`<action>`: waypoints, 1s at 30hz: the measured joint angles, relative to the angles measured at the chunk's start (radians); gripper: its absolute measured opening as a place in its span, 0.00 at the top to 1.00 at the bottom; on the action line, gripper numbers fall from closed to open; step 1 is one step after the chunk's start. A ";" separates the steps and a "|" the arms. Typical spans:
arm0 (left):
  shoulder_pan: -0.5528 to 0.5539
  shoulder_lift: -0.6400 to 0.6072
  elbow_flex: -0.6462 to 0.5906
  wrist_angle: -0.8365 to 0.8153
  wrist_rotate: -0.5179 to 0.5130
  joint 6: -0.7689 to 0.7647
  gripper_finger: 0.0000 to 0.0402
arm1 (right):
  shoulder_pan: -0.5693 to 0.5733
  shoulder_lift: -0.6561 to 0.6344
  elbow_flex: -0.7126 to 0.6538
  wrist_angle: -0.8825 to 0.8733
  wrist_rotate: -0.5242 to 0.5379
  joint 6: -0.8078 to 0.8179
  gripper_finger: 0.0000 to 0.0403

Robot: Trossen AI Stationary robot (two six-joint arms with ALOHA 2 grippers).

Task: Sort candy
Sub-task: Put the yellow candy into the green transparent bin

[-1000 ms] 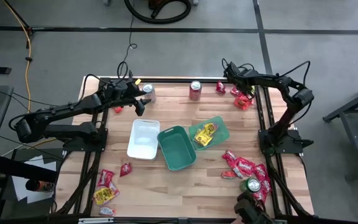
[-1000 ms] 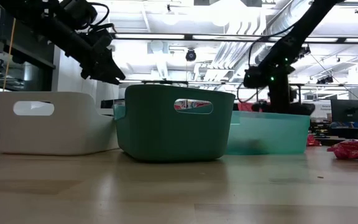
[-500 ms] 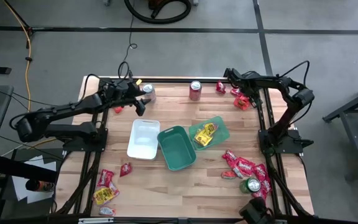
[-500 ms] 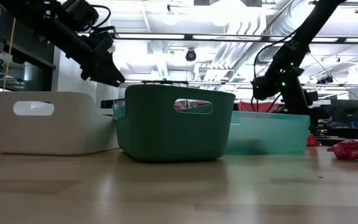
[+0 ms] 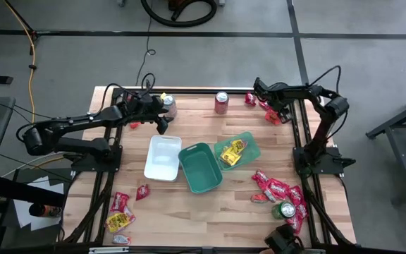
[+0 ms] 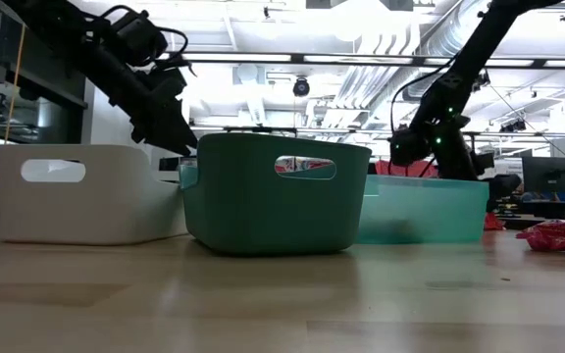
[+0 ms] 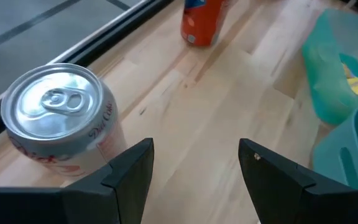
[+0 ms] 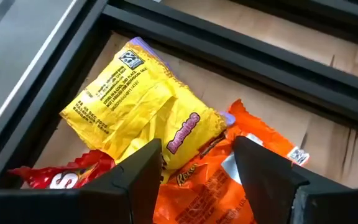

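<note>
We had even, bright overhead light on the table, ceiling strip lights blew out white in the low view, near tabletop there went soft, silver can lid caught glare, wrist-view fingers sat dark and slightly blurred.

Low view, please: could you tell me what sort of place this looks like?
Probably an industrial lab or workshop: exposed ceiling ducts, strip lights, and a bare concrete floor around the wooden table.
</note>
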 joint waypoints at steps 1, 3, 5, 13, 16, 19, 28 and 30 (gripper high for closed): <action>0.000 0.000 0.000 0.001 0.001 0.000 0.45 | 0.002 0.013 0.009 -0.007 -0.002 0.008 0.51; 0.000 -0.001 0.000 0.000 0.001 0.000 0.45 | 0.006 0.036 0.026 -0.016 -0.015 -0.001 0.51; 0.000 -0.002 0.000 0.000 0.002 -0.005 0.45 | 0.006 0.045 0.031 -0.004 -0.046 -0.072 0.51; 0.000 -0.002 0.000 0.001 0.056 -0.042 0.45 | 0.088 -0.003 0.030 0.058 -0.178 -0.363 0.51; 0.000 -0.002 0.000 0.001 0.069 -0.043 0.45 | 0.127 -0.029 0.030 0.078 -0.248 -0.507 0.51; 0.000 -0.002 0.000 0.002 0.070 -0.043 0.45 | 0.162 -0.049 0.029 0.077 -0.326 -0.636 0.51; 0.000 -0.002 0.000 0.007 0.070 -0.043 0.45 | 0.199 -0.132 0.025 0.080 -0.460 -0.838 0.51; 0.000 -0.002 0.002 0.011 0.070 -0.043 0.45 | 0.190 -0.173 0.025 0.129 -0.448 -0.864 0.51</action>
